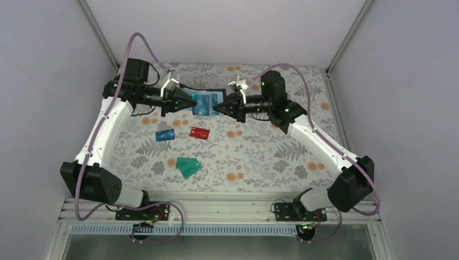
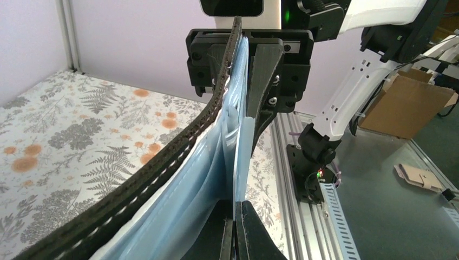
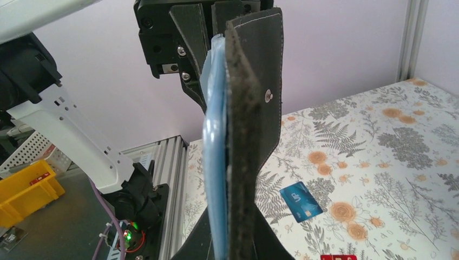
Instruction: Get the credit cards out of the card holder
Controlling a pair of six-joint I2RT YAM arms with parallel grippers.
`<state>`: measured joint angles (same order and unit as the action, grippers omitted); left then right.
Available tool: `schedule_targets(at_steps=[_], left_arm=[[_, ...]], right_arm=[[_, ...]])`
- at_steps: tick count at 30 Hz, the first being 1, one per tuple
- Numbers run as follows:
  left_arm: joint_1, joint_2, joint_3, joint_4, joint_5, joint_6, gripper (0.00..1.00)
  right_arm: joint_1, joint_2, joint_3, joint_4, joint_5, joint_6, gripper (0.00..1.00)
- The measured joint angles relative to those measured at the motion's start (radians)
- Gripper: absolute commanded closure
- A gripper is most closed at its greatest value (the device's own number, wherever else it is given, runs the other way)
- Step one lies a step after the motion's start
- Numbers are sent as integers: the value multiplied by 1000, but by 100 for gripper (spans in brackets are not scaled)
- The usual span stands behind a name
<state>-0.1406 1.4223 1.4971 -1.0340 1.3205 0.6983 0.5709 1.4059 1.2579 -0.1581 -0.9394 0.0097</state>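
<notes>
Both arms reach in toward each other over the far part of the table point(image 1: 260, 151). Between them they hold the card holder point(image 1: 207, 101) up in the air, off the flowery cloth.

The left pincer point(image 1: 193, 102) is closed on the left side of the card holder. In its own camera the two fingers sit tight together on a thin light blue flap of the inside. The right pincer point(image 1: 215, 107) is closed on the other side, and its black fingers squeeze the edge of the card holder.

The card holder stands on its edge between the two pincers. From the right wrist camera I see it side on, with the black outside next to the light blue inside. A small silver stud point(image 3: 268, 96) sits on the black side. From the left wrist camera the black edge curves away, and the blue layers are spread open a bit.

Four cards lie flat on the table. The blue card point(image 1: 164, 135) and the red card point(image 1: 199, 132) lie near each other but apart, closer to me than the card holder. The two green cards point(image 1: 188, 167) lie nearer still to the arm bases, and one lies partly on top of the other.
</notes>
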Motion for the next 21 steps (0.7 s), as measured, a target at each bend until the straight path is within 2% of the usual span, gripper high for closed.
schedule_targets(at_steps=[7,14,17,21], left_arm=[[23,19,4,24,-62,-35,98],[20,27,9,22,-105,-34,98],[20,30,44,-17,-213,8,98],[29,29,91,-69,-527,124,97]], right_arm=[[-93,-21,-51,-14,-5,-3,96],[-106,-40,-68,-26,-18,-21,96],[-129,-40,-69,-34,-8,-18,96],[-187,-37,-70,-49,20,-6,96]])
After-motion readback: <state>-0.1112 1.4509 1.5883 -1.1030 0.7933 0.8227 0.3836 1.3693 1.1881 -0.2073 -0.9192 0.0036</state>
